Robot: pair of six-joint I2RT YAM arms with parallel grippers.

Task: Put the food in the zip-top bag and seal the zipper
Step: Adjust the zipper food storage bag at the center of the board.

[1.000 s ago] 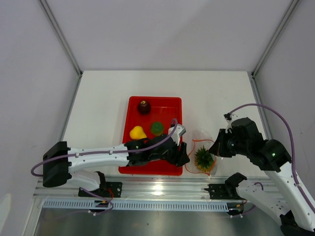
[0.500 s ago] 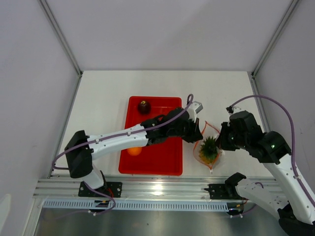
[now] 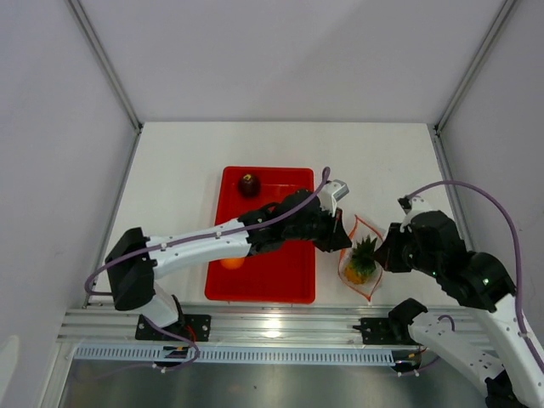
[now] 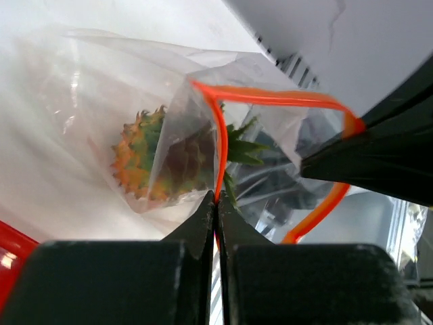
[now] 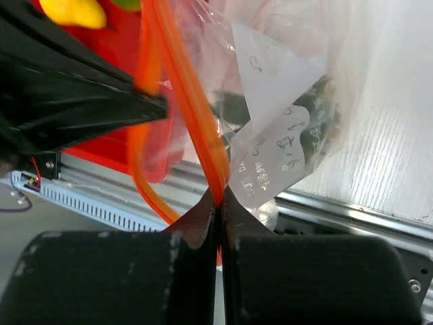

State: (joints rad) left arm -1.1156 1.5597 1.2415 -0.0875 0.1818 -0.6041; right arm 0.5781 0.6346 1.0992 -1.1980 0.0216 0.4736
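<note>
Both jaws tight on zipper [image 4: 220,143]

**Robotics laboratory test cell.** A white table [image 3: 170,170] is boxed in by plain pale wall panels [image 3: 280,51] held in aluminium profiles [image 3: 104,64]. Along the table's near edge runs an aluminium rail [image 3: 280,323] with a slotted cable duct [image 3: 255,353] below it. A left arm [image 3: 195,251] and a right arm [image 3: 463,276], white and black, are bolted there, trailing purple cables [image 3: 442,182]. Props are staged: a red tray [image 3: 272,276] and a toy pineapple [image 3: 360,263] in a clear zip-top bag [image 4: 81,81].
</note>
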